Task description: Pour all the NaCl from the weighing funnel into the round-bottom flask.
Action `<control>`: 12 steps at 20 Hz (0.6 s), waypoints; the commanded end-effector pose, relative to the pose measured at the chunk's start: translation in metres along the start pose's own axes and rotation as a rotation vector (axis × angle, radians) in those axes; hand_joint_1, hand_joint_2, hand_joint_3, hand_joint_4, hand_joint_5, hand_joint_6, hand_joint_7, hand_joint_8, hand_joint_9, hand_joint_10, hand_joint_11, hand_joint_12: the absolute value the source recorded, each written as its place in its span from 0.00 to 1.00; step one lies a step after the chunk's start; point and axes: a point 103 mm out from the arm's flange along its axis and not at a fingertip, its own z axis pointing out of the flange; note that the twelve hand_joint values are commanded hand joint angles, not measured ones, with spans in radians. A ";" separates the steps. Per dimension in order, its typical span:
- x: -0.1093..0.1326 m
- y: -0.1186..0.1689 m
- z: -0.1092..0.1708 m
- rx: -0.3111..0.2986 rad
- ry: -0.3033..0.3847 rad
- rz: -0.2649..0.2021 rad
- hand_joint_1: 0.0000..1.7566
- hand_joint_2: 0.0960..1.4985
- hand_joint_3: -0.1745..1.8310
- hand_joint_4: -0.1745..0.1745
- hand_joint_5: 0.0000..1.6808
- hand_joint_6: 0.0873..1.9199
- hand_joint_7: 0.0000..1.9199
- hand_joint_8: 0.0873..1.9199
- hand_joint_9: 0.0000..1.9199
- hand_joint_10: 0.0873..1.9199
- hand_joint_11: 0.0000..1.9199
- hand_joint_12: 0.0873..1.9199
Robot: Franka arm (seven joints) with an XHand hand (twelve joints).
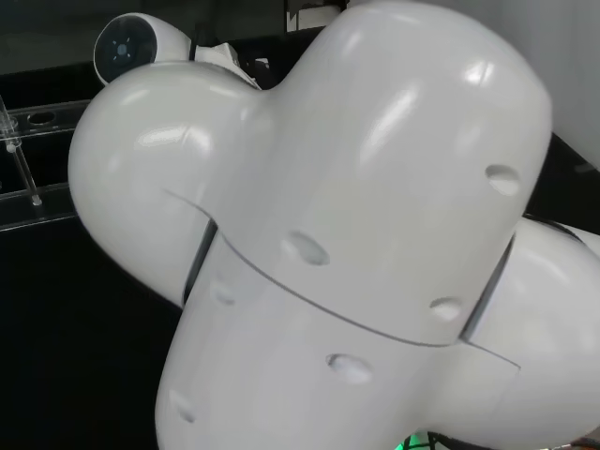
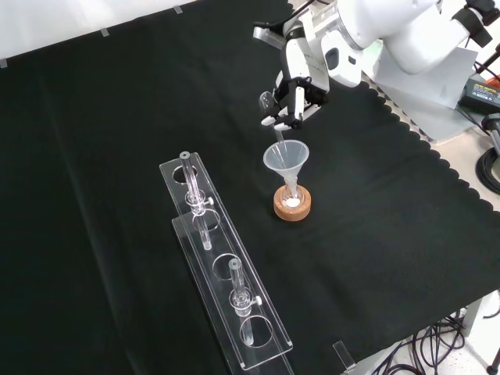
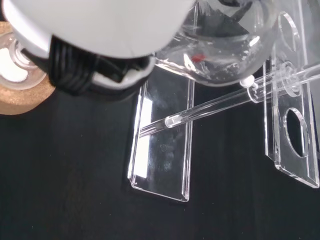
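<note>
Pour under way, judging from the tilt. In the front view the hand hangs just above the wide mouth of a clear conical funnel seated in the neck of the round-bottom flask, which rests on a cork ring on the black worktop. White powder lies in the flask's bottom; more seems to be going down the funnel stem, though that is hard to tell.

Your fingers are curled round the weighing funnel, pinching it from above. Its spout points down toward the conical funnel's mouth, close over it; whether it touches the rim I cannot tell.

To do this step well:
- Keep the spout centred over the conical funnel's mouth, well inside the rim. That funnel only sits in the flask's neck, so a nudge could tip it.
- Steepen the tilt slowly so grains slide rather than drop in a clump.
- In the wrist view the weighing funnel's bowl shows specks clinging to the glass, so you likely have residue left. Hold the tilt until it clears.
- Mind the clear rack standing near the flask, to its left in the front view.
</note>
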 end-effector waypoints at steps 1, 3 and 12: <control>-0.002 -0.009 -0.006 -0.023 0.061 0.056 0.66 0.38 0.38 1.00 0.94 0.00 0.94 0.00 0.69 0.02 0.12 0.73; -0.007 -0.009 -0.009 -0.019 0.108 0.121 0.66 0.38 0.38 1.00 0.94 0.00 0.94 0.00 0.69 0.02 0.12 0.73; -0.015 -0.026 -0.007 0.018 0.265 0.301 0.66 0.38 0.37 1.00 0.94 0.00 0.94 0.00 0.69 0.02 0.12 0.74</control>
